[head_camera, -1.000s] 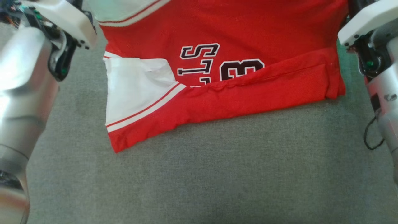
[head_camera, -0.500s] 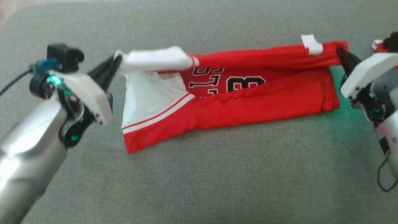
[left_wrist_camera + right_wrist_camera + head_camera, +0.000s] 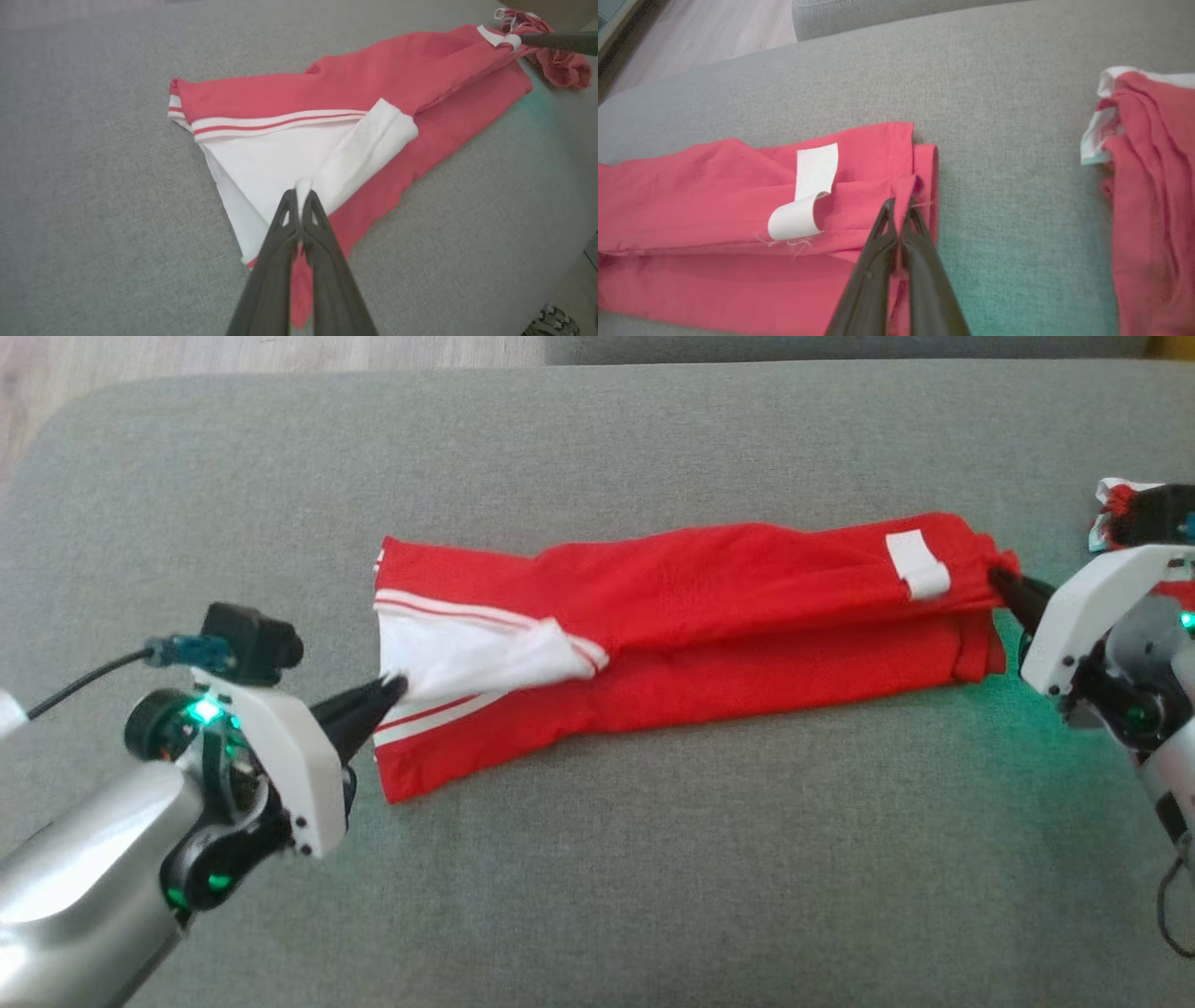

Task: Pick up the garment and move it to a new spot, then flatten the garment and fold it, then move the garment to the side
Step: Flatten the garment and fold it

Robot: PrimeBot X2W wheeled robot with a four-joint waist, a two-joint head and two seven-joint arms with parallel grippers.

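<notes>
Head view: I see the red jersey (image 3: 709, 607) lying folded into a long band across the middle of the grey sofa cushion (image 3: 597, 896). My left tool (image 3: 397, 686) is closed on its white panel (image 3: 467, 658) at the left end. My right tool (image 3: 997, 574) is closed on the red corner at the right end, just beside a white label (image 3: 918, 565).

Left wrist view: the fingers press together with a pinch of white fabric between their tips.

Right wrist view: the fingers nip a small fold of red hem. The label curls up beside them, and a second red garment (image 3: 1148, 186) lies apart on the same cushion.
</notes>
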